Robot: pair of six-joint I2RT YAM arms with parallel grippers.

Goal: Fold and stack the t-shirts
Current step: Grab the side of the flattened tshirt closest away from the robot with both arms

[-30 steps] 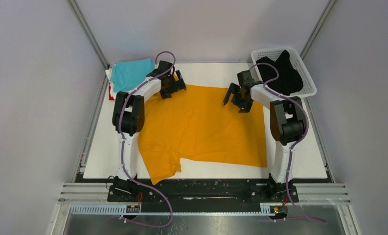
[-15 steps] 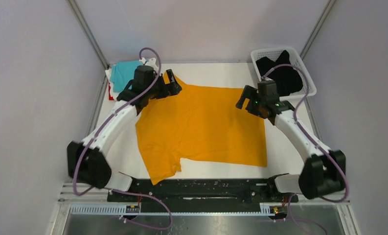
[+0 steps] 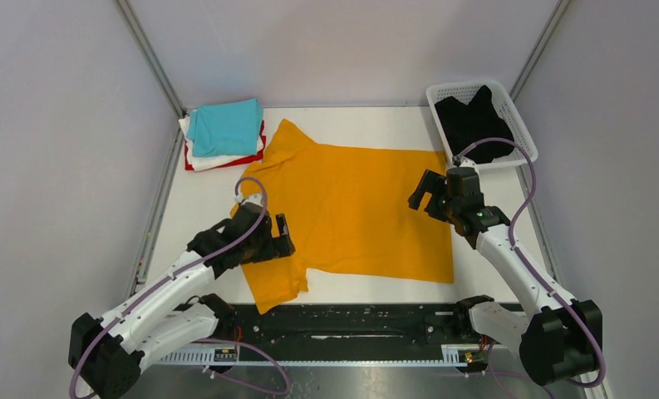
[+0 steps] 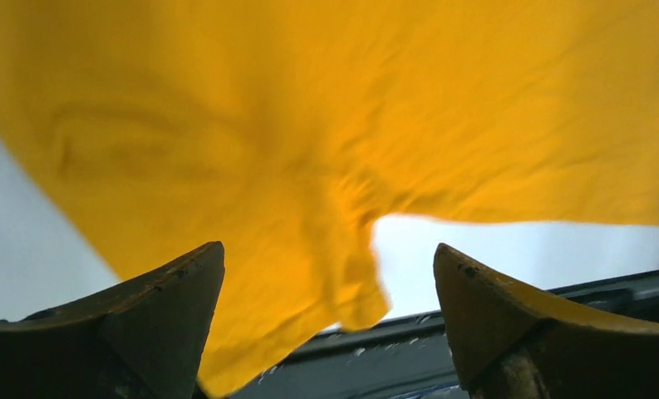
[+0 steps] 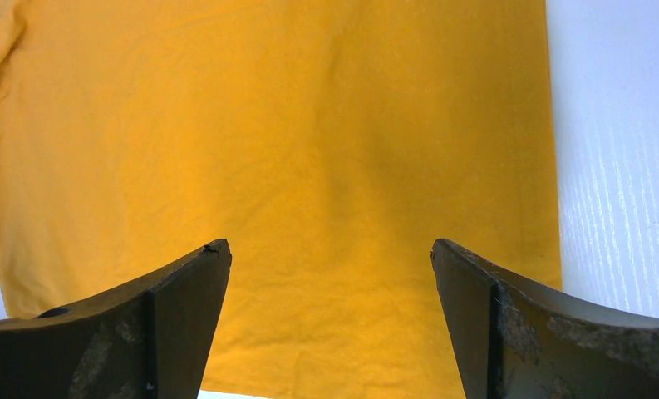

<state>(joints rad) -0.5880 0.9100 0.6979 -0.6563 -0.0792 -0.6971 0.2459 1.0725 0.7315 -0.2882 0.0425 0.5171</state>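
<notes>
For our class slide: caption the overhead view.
Left gripper and right gripper, both open, hover over the spread orange t-shirt.

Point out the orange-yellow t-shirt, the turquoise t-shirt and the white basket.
orange-yellow t-shirt (image 3: 359,208), top external view, middle of its spread-out body.
turquoise t-shirt (image 3: 224,126), top external view, centre of its folded upper face.
white basket (image 3: 522,125), top external view, its right lattice wall.

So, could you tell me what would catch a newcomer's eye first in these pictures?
The large orange-yellow t-shirt, spread flat across the middle of the white table, dominates the scene. The left tool hovers open over its near left sleeve, and the right tool hovers open over its right edge. At the far corners sit a folded stack topped by a turquoise t-shirt, on the left, and a white basket holding a black t-shirt, on the right.
</notes>
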